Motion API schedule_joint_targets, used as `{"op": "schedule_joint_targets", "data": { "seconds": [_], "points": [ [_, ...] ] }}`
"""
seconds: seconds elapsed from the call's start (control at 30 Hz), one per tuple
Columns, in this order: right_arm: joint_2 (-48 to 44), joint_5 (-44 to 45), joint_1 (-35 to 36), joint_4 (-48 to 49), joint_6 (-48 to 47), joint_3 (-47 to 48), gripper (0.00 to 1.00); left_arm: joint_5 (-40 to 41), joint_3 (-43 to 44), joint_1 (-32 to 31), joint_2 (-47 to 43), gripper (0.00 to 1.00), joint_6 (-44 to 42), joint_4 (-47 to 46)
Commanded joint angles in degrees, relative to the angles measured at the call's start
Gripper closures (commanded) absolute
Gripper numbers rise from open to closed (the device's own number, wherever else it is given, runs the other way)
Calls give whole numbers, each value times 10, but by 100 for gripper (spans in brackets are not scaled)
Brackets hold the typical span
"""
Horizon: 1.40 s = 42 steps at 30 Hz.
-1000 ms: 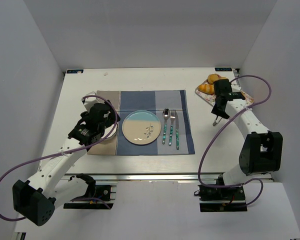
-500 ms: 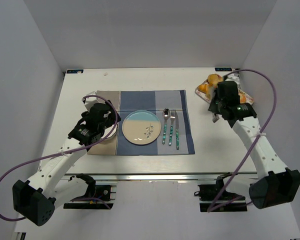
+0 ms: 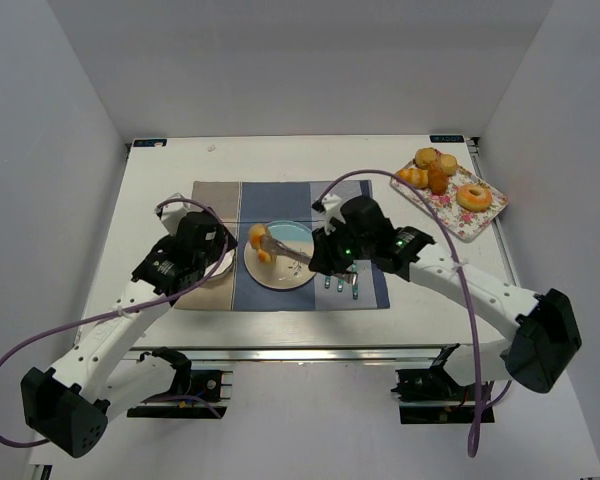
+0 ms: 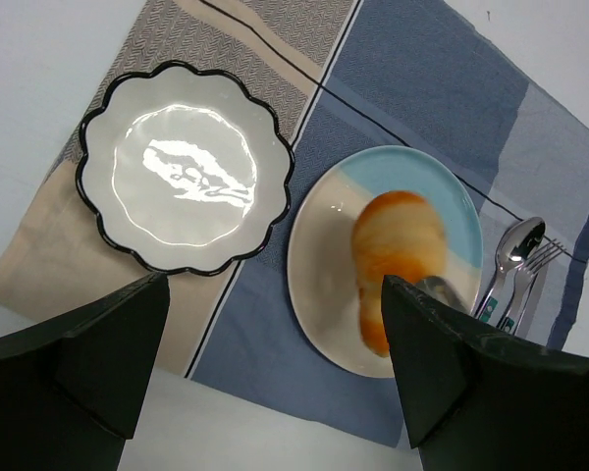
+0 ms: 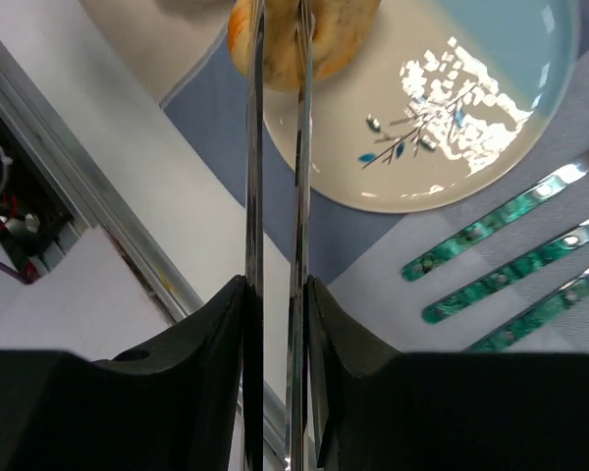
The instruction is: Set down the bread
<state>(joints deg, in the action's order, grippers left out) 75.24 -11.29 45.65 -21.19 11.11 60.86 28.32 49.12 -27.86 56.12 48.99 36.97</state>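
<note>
Right wrist: bread (image 5: 299,39) in gripper's (image 5: 277,287) tongs (image 5: 253,177) (over plate (image 5: 471,147))

readable text: none | two small tags (image 3: 148,142) at far table (image 3: 280,160) corners: too small to read

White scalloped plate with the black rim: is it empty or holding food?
Empty. The white scalloped plate shows only glare; the golden bread roll is over the round blue-and-cream plate.
</note>
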Motion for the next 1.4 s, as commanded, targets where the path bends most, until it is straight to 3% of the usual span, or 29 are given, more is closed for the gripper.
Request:
{"op": "schedule_joint_targets", "data": {
  "seconds": [0.0,0.17,0.33,0.6,0.9,1.1,1.37],
  "points": [
    [24,5,27,58,21,-3,78,21,5,3,-32,2,43,40],
    [44,46,51,38,25,11,76,18,-17,3,-58,2,44,35],
    [34,92,62,17,24,15,67,15,-20,3,-62,2,40,28],
    [13,245,88,-31,23,53,72,11,-21,3,-58,2,34,21],
    [43,249,97,-55,15,79,71,11,-25,3,-58,2,30,16],
    [90,246,117,-78,29,85,64,11,-25,3,-58,2,30,16],
    [90,226,132,-79,37,88,38,10,-27,3,-58,2,27,14]
  ]
}}
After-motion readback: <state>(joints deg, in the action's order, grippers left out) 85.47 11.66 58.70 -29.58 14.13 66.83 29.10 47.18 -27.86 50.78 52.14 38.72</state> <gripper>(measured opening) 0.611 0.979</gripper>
